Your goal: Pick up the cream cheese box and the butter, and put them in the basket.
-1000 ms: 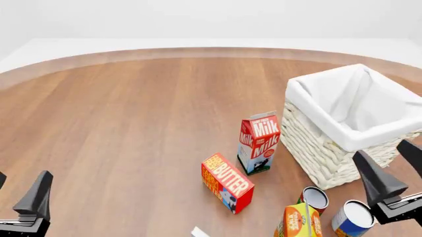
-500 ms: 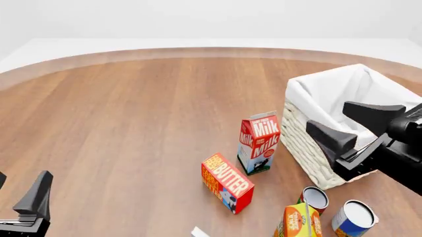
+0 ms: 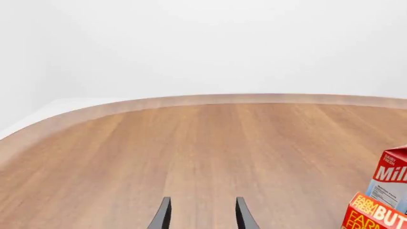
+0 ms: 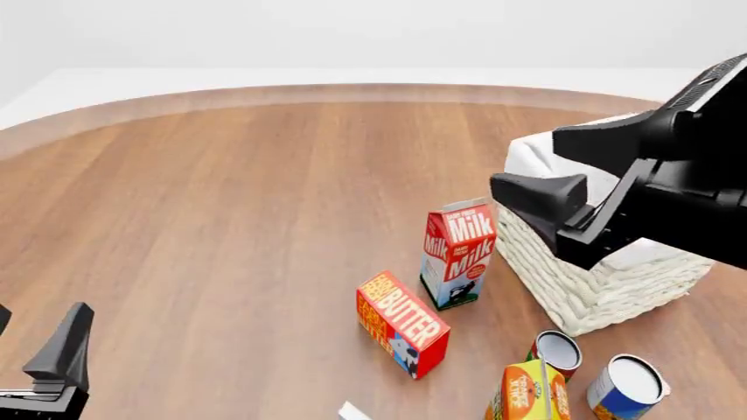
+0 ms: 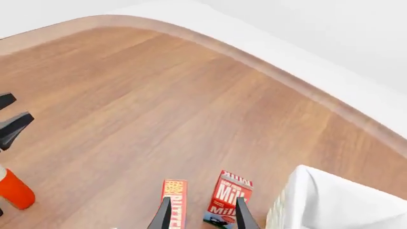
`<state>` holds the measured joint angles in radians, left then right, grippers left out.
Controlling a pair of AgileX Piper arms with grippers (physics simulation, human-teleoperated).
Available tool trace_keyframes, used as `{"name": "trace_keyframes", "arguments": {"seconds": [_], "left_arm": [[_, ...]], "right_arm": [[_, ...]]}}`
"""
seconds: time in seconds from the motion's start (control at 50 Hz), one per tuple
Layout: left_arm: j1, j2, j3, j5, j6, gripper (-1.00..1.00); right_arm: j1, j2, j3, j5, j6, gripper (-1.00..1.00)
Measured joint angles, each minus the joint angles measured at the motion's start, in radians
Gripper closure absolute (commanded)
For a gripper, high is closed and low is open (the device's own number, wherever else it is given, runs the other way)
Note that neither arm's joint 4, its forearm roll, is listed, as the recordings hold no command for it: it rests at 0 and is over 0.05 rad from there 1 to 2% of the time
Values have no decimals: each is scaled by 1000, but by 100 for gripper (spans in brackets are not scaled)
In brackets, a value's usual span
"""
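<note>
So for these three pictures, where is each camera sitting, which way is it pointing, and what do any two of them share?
Front view: above and behind the arms, looking forward and down at the table; right end effector and left end effector show.
Left wrist view: behind the left end effector, low, looking across bare wood; fingertips show.
Right wrist view: behind the right end effector, high, looking down; fingertips show.
Shared by all: butter and milk carton.

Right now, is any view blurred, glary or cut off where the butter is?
Front view: sharp, flat even light, no glare; the butter shows whole, with a faint soft shadow. Left wrist view: sharp, but the frame edge crops the butter to a corner. Right wrist view: sharp; the right hand fingers stand in front of the butter, which the frame edge cuts.
</note>
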<state>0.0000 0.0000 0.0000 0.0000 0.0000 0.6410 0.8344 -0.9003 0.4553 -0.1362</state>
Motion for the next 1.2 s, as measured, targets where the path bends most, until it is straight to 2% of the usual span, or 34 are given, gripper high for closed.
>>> {"name": "trace_keyframes", "arguments": {"seconds": [0.28, 0.52, 0.6, 0.72, 0.86, 1.2], "left_arm": [[0, 0, 0, 0, 0, -100], [0, 0, 0, 0, 0, -100], [0, 0, 0, 0, 0, -100], [0, 0, 0, 0, 0, -100], [0, 0, 0, 0, 0, -100], [0, 0, 0, 0, 0, -100]], "right_arm": [[43, 88, -13, 34, -59, -100], [30, 123, -39, 57, -109, -100], [16, 125, -39, 45, -144, -100], [8, 135, -40, 35, -164, -100], [12, 154, -31, 23, -155, -100], [61, 224, -26, -4, -73, -100]]}}
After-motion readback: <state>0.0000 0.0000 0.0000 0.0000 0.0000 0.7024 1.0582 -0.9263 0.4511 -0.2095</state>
